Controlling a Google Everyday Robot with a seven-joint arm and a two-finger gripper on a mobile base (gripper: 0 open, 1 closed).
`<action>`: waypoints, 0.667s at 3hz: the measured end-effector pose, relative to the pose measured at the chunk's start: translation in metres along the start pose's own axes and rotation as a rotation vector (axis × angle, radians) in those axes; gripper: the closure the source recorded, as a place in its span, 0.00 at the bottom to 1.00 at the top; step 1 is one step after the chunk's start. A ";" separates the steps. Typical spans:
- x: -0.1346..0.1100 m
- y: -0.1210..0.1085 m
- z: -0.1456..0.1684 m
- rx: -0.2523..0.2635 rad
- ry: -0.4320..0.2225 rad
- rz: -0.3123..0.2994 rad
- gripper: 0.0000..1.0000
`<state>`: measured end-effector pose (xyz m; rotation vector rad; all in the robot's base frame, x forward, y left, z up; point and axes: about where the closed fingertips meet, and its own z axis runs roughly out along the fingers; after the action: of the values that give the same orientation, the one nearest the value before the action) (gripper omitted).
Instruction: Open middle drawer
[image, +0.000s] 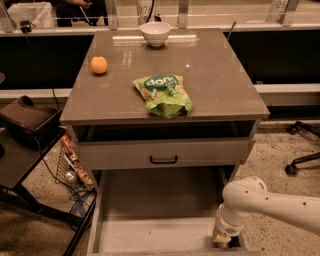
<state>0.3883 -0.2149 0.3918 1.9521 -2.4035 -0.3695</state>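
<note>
One drawer is pulled far out at the bottom of my view: the middle drawer (150, 200), its plain grey inside open to the camera, just below the upper drawer (125, 152). My gripper (222, 239) is down at the middle drawer's front right corner, against or just beside its right wall; I cannot tell whether it is clenched or released. The white arm (270, 202) reaches in from the right. On the table (220, 75) above lie a green bag (164, 94), an orange (99, 65) and a white bowl (155, 33).
</note>
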 end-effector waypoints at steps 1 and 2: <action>0.000 0.001 0.001 -0.003 0.000 0.000 0.54; 0.001 0.002 0.003 -0.006 0.000 0.000 0.30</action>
<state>0.3857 -0.2146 0.3895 1.9496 -2.3994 -0.3760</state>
